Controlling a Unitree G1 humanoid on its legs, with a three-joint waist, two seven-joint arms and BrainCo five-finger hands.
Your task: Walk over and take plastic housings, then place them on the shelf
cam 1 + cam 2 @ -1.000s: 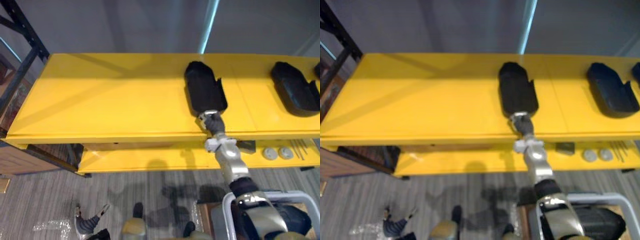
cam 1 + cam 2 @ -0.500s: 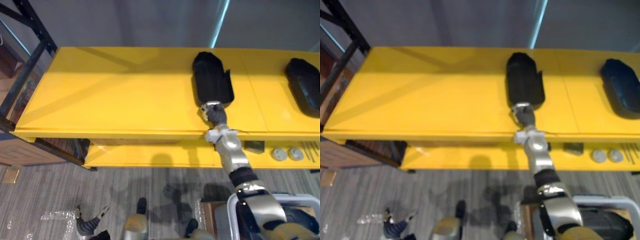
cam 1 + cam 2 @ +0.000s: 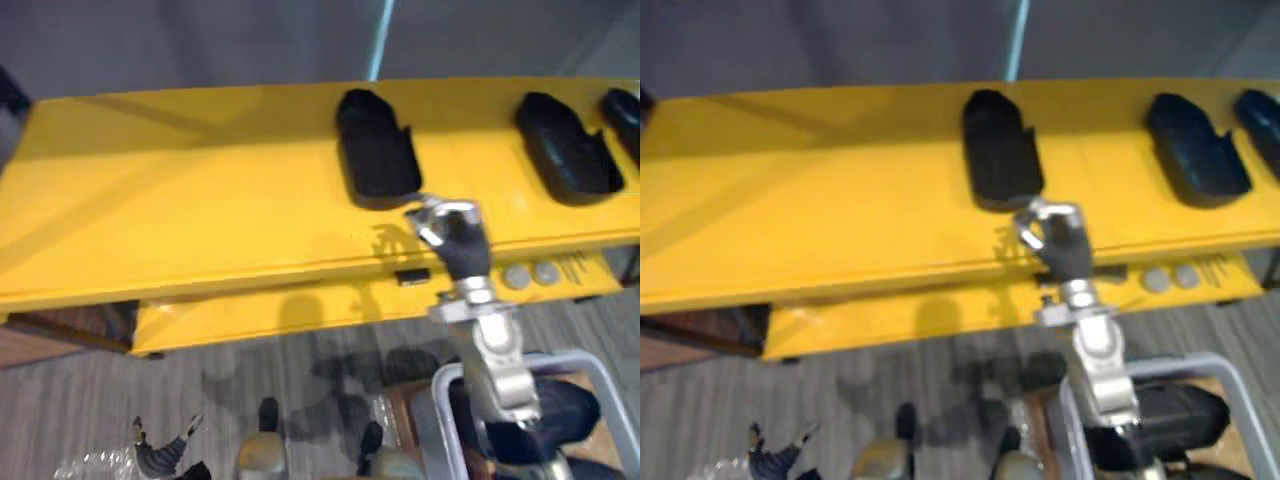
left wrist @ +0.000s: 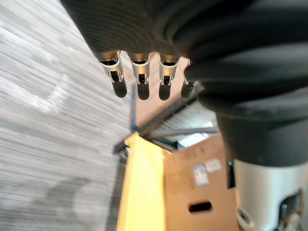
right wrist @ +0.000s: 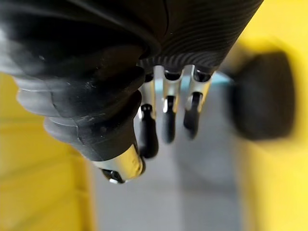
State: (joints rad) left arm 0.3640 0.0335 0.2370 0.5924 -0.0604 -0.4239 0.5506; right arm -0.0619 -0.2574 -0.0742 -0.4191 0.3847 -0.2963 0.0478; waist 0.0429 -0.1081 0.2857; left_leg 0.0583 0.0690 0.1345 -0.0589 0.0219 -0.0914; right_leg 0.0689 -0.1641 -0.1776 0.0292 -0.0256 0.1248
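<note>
A black plastic housing (image 3: 376,157) lies on the yellow top shelf (image 3: 200,210), free of any hand. My right hand (image 3: 455,238) hovers just in front of it, over the shelf's front edge, a short gap away. Its fingers (image 5: 168,113) are relaxed and hold nothing, and the housing (image 5: 262,96) shows past them as a dark blur. Two more black housings (image 3: 566,158) (image 3: 624,108) rest further right on the same shelf. My left hand (image 4: 139,77) hangs low over the carpet with straight, empty fingers.
A lower yellow shelf (image 3: 250,312) carries a small dark block (image 3: 411,275) and round grey discs (image 3: 530,274). A grey-framed bin (image 3: 520,385) with dark parts stands at the lower right. A cardboard box (image 4: 202,173) stands beside the shelf's end.
My right hand has let go of the housing and drawn back to the shelf's front edge, its fingers uncurled. The housing stays on the shelf. The camera has shifted.
</note>
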